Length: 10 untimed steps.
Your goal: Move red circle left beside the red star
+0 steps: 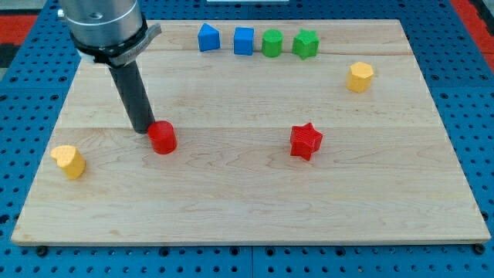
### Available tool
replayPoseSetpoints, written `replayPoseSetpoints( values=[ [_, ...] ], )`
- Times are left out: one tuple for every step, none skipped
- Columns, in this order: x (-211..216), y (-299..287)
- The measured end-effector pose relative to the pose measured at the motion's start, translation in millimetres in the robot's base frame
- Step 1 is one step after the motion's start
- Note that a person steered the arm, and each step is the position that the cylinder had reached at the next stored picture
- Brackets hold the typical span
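Note:
The red circle (163, 138) is a short red cylinder left of the board's middle. The red star (306, 141) lies far to its right, near the middle right, with a wide gap between them. My tip (142, 129) stands right at the red circle's upper left side, touching it or nearly so. The dark rod rises from there to the grey arm housing (104, 27) at the view's top left.
A row at the view's top holds a blue triangular block (208, 37), a blue cube (244, 41), a green cylinder (272, 43) and a green star-like block (306, 44). A yellow hexagon (360, 77) sits at the upper right. A yellow heart-like block (69, 161) sits at the left edge.

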State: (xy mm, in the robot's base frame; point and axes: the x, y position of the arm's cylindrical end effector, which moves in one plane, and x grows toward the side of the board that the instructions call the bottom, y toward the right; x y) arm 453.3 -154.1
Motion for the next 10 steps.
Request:
replayPoseSetpoints(
  values=[
    [2.8, -20.4],
    [20.6, -33.1],
    [18.1, -12.3],
    [1.9, 12.4],
    [-2.2, 34.1],
    [14.4, 29.4],
    [33.4, 24.7],
    [39.0, 45.4],
    [24.8, 61.1],
    [20.4, 60.0]
  ],
)
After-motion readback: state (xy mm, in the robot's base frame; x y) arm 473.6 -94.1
